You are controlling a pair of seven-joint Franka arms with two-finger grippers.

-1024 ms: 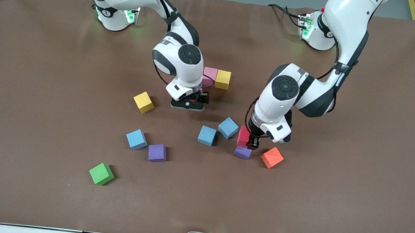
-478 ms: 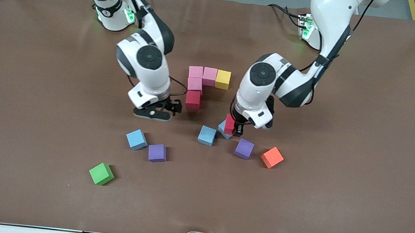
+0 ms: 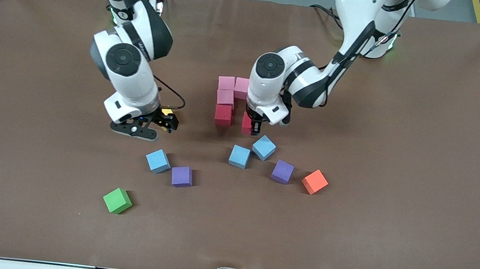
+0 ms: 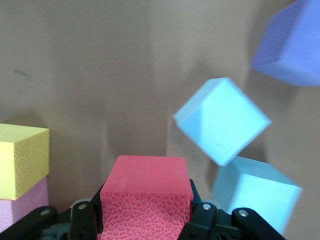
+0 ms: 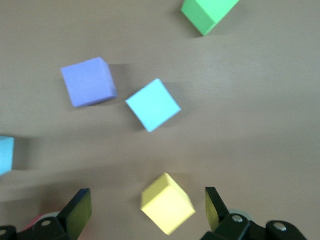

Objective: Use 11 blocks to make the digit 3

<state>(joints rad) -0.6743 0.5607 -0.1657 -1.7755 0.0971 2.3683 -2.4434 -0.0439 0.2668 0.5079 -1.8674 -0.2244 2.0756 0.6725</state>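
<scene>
- Brown matting covers the worktop (image 3: 419, 171) edge to edge; grey floor and aluminium frame posts show past its corners, and cables run along the rim nearest the front camera.
- Since a second ago the left gripper (image 3: 253, 127) has carried its red cube (image 3: 247, 123) away from the loose blues and purples; it now pinches that cube low beside the started figure, close to the placed red cube (image 3: 223, 115).
- The figure so far shows two pink cubes (image 3: 226, 83) in a row with a third under them and that red below; a yellow cube (image 4: 22, 160) at the row's end appears only in the left wrist view.
- Meanwhile the right gripper (image 3: 155, 122) has swung off toward its own end; its fingers are spread over the loose yellow cube (image 5: 167, 203), passing high above it.
- Three light blue cubes (image 3: 264, 147), two purple cubes (image 3: 282, 171), a green cube (image 3: 117, 200) and an orange cube (image 3: 315, 181) lie scattered nearer the front camera; judged from this, the digit is under half built.
</scene>
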